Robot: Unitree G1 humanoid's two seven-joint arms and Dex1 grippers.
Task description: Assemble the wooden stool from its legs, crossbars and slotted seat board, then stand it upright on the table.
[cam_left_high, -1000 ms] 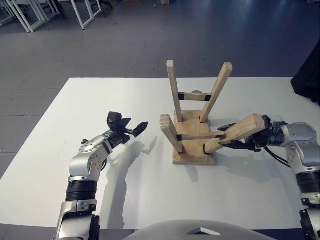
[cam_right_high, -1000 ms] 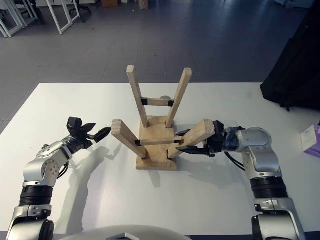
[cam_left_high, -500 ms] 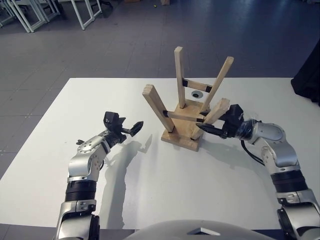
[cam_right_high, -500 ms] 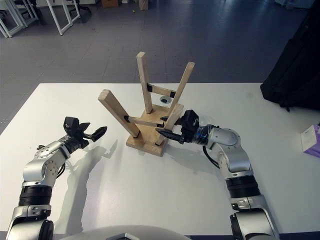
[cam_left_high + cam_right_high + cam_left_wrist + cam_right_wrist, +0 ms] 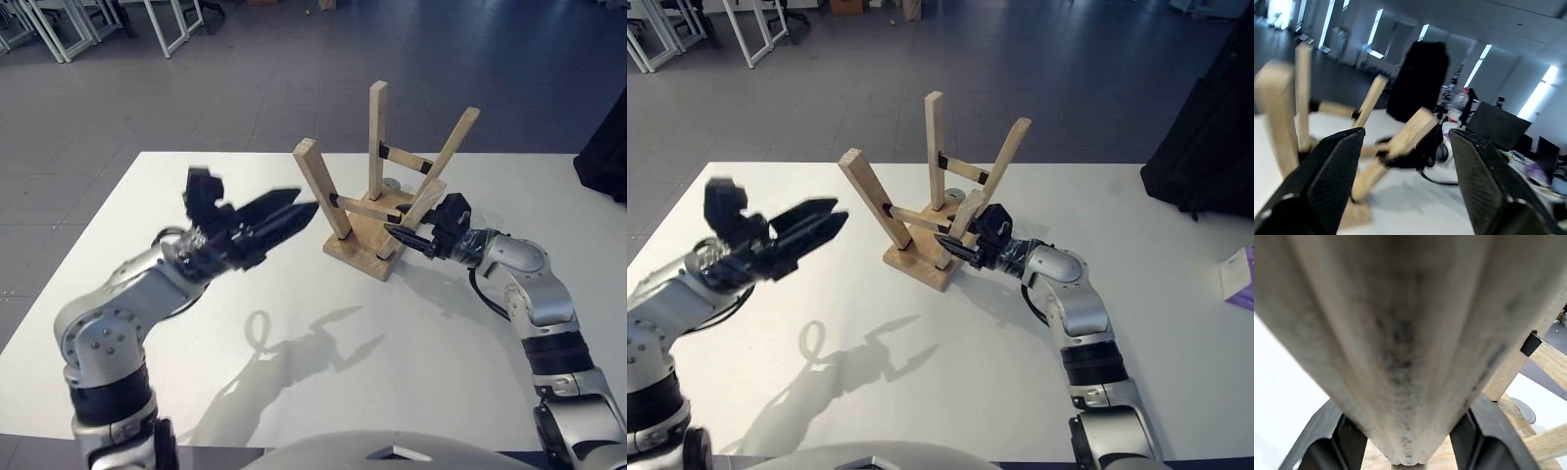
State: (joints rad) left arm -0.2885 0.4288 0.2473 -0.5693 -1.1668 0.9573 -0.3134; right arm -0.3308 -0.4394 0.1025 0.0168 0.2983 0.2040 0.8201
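The wooden stool [image 5: 377, 257] sits upside down and turned at an angle on the white table [image 5: 196, 392], its seat board [image 5: 916, 266] underneath and its legs pointing up. Crossbars [image 5: 364, 208] join the legs. My right gripper [image 5: 419, 238] is shut on the near right leg [image 5: 965, 217], about halfway up by the crossbar; in the right wrist view this leg [image 5: 1400, 333] runs between the two black fingers [image 5: 1322, 445]. My left gripper [image 5: 304, 203] is held above the table just left of the stool, open and with nothing in it. The left wrist view has its fingers [image 5: 1327, 186] spread wide, facing the stool legs [image 5: 1278, 117].
A small round hole [image 5: 392, 183] lies in the table behind the stool. A black bag [image 5: 602, 147] stands off the table's far right corner, and a purple and white box [image 5: 1239, 277] lies at the right edge. Open tabletop spreads in front.
My right gripper has carried the stool farther back and to the left, turning it. My left arm has risen off the table and swung towards the stool, fingers still open.
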